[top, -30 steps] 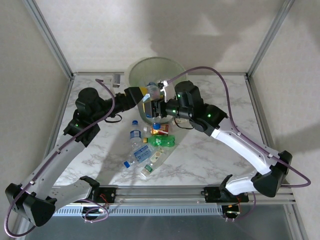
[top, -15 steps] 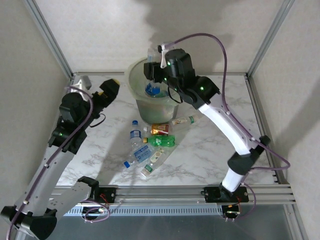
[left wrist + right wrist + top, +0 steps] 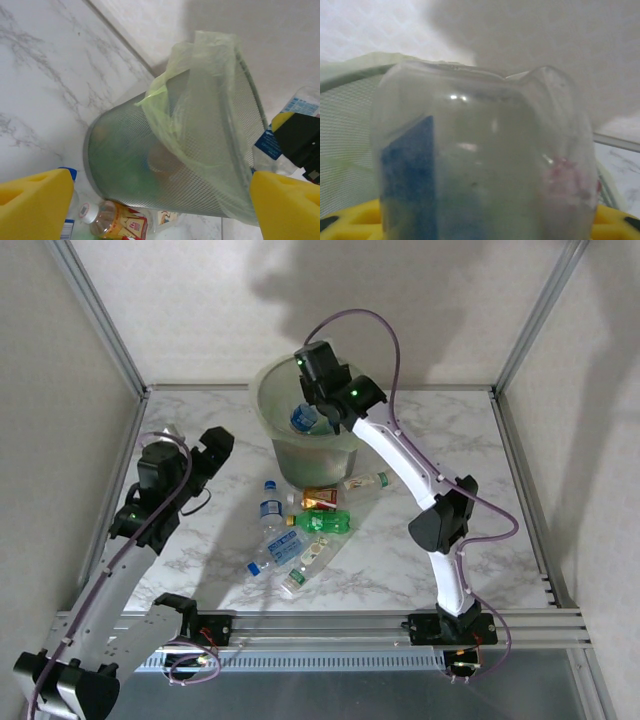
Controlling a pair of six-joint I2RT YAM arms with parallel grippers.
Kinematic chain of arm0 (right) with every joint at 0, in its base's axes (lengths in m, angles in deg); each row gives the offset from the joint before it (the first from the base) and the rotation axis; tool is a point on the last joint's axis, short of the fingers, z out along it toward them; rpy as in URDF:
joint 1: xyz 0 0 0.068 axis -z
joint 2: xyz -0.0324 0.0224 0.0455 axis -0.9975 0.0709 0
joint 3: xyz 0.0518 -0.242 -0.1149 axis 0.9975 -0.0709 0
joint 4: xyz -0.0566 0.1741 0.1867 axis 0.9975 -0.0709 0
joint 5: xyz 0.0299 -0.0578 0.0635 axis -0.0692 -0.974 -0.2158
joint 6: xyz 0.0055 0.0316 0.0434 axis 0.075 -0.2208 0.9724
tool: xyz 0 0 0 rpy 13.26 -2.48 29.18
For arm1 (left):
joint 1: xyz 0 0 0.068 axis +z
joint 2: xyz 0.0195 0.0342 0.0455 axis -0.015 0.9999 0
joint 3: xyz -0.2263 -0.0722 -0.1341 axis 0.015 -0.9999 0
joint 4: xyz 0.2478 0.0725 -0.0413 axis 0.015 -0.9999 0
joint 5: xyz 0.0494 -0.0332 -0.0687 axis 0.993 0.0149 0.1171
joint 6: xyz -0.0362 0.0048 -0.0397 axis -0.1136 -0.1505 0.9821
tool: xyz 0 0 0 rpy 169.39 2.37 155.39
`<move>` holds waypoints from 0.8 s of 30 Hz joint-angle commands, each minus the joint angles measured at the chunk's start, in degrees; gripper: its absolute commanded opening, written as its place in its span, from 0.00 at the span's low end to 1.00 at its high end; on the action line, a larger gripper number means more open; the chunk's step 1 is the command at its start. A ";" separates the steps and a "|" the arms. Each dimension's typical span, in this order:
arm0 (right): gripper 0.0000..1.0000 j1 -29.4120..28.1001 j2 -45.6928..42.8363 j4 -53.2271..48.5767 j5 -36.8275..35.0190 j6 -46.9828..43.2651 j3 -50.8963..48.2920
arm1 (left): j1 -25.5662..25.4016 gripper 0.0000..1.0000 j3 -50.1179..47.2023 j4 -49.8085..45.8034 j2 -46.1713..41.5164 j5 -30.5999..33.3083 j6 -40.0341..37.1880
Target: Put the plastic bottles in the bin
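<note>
The bin (image 3: 270,390), a pale-green mesh bucket with a liner bag, stands at the back centre of the table. My right gripper (image 3: 320,418) hangs over its mouth, opening around a clear bottle with a blue label (image 3: 304,420). In the right wrist view that bottle (image 3: 485,160) stands between my yellow fingers (image 3: 345,222). Several more bottles (image 3: 300,530) lie on the marble just in front of the bin. My left gripper (image 3: 220,440) is open and holds nothing, off to the bin's left. In the left wrist view the bin (image 3: 175,150) lies between its spread fingertips (image 3: 35,202), with a red-and-yellow labelled bottle (image 3: 115,220) below.
The marble table (image 3: 450,440) is framed by aluminium posts and a pale wall behind the bin. The bottle pile sits between the two arms. A rail (image 3: 330,625) runs along the near edge with both arm bases.
My right arm carried the blue-labelled bottle from the front rim of the bin to above its mouth. My left arm drew back from the bin toward the left.
</note>
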 commanded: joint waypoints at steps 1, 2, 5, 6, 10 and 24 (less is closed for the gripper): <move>0.63 1.59 -0.31 1.14 -2.16 -1.70 0.67 | 0.55 0.90 -2.25 0.70 -0.26 -0.41 1.43; 0.66 1.79 -0.14 1.28 -2.15 -1.75 0.40 | 0.52 0.90 -2.85 0.87 -0.15 -0.60 1.58; 0.78 2.57 0.43 1.22 -2.77 -1.48 0.70 | 0.53 0.89 -4.80 0.90 -0.07 -1.21 1.94; 0.80 2.60 0.38 1.29 -2.71 -1.27 0.64 | 0.52 0.89 -5.44 0.98 -0.14 -1.38 2.08; 0.85 2.60 -0.50 1.95 -2.69 -1.03 0.77 | 0.52 0.89 -7.85 1.55 -0.81 -2.42 2.98; 0.82 2.01 -20.73 4.90 6.58 10.10 -12.85 | -2.15 0.82 -14.81 3.92 -0.82 -4.07 5.91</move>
